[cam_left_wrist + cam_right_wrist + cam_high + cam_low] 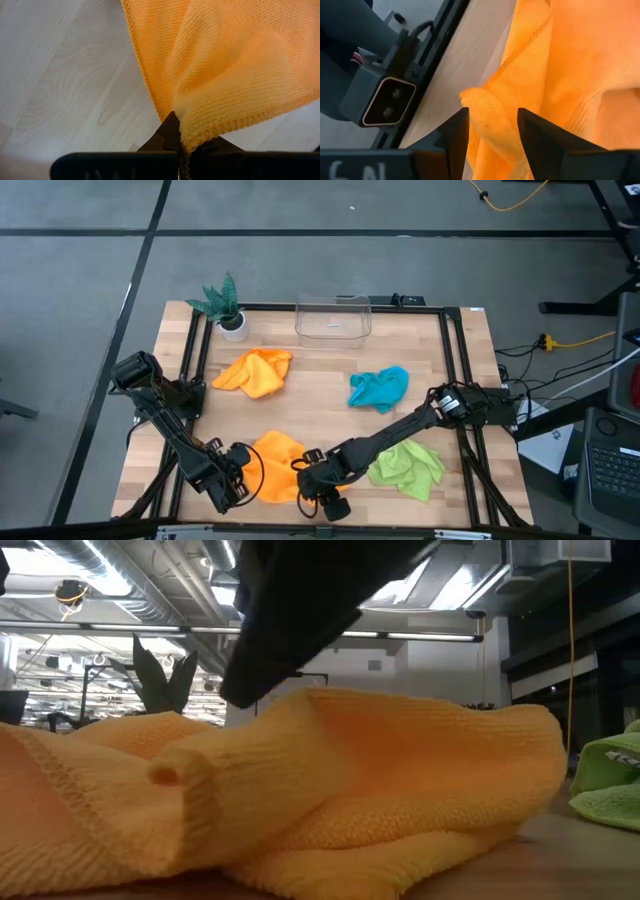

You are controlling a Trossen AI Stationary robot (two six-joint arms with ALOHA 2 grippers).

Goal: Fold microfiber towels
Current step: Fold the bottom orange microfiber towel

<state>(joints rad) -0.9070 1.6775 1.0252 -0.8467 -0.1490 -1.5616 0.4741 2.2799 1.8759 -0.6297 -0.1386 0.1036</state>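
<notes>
1. The near orange towel lies crumpled at the front edge of the tabletop, between the two grippers; in the low view it fills most of the picture as a thick rumpled mound.
2. The left gripper sits at that towel's left side, its fingers pressed together on a hemmed corner of the orange cloth, as the left wrist view shows.
3. The right gripper is at the towel's right side; its fingers stand partly apart and empty above the orange cloth.
4. The lime green towel lies bunched just to the right of the right arm, near the front right of the tabletop.
5. The teal-blue towel lies crumpled at mid-right, well apart from the near orange one.
6. The second orange towel lies bunched at mid-left, farther back.
7. A green plant in a white pot stands at the back left corner.
8. A clear plastic bin sits at the back centre edge.
</notes>
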